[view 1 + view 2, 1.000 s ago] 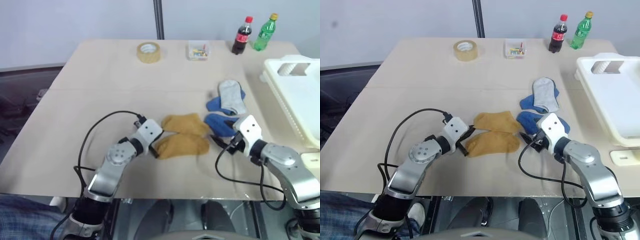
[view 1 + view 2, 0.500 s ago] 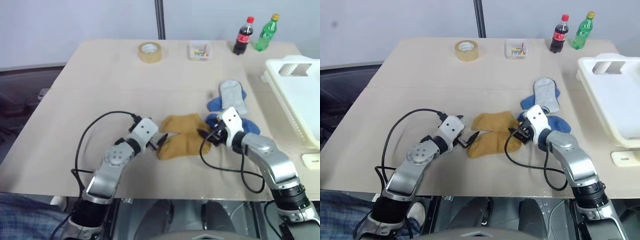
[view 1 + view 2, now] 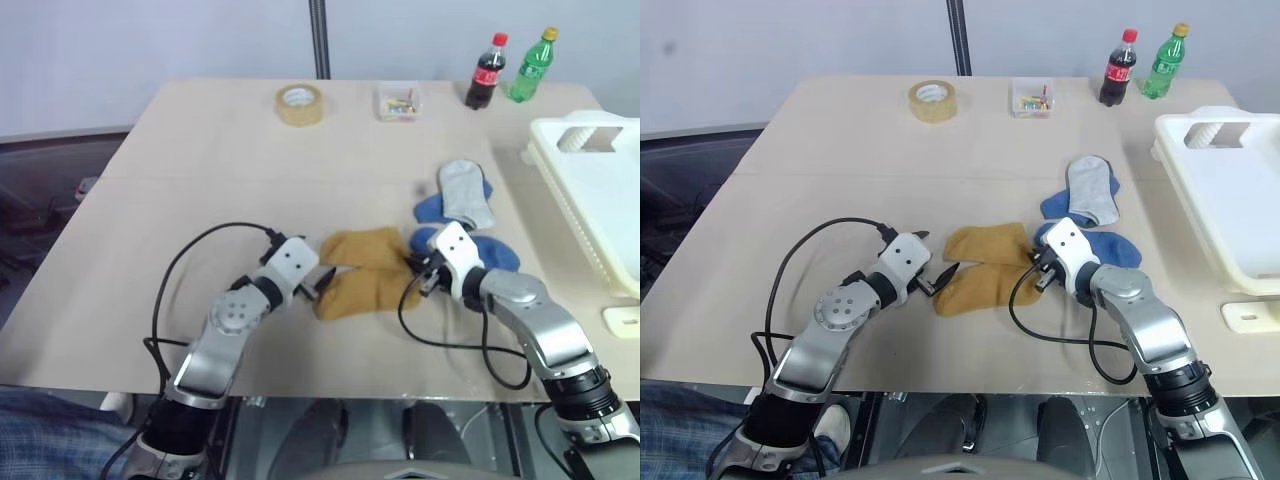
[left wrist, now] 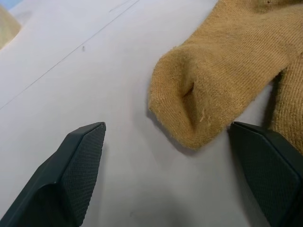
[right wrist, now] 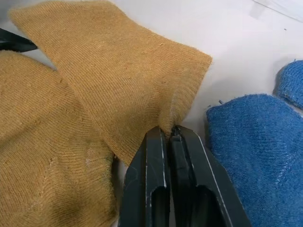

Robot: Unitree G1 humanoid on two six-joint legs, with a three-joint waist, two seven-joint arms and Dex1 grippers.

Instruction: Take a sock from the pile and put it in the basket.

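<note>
Left eye view: pile (image 3: 420,245) of socks mid-bench, toward right side; two mustard socks (image 3: 365,270) nearest, blue socks (image 3: 460,245) and grey sock (image 3: 466,193) just beyond. Basket (image 3: 590,190) at right edge of bench (image 3: 200,180), well apart from pile. Left claw (image 3: 318,285) at left end of mustard pair; right claw (image 3: 420,272) at right end. Tape roll (image 3: 298,104), small clear box (image 3: 397,101) and two bottles (image 3: 507,68) along far edge.

Right eye view: same layout, nothing added.

Left wrist view: left claw fingers (image 4: 78,161) spread wide, straddling rounded end of a mustard sock (image 4: 218,90); nothing clamped.

Right wrist view: right claw (image 5: 171,137) closed tight, pinching a corner of the upper mustard sock (image 5: 118,80); blue sock (image 5: 251,151) just beside.

Handling judgement: light, soft knit, no stiffness; likely to drape and swing once lifted. Grippy rather than slippery, not fragile. Thin corner pinch probably adequate; a deeper bite across a fold would be safer. Risk of dragging the lower mustard sock along.
</note>
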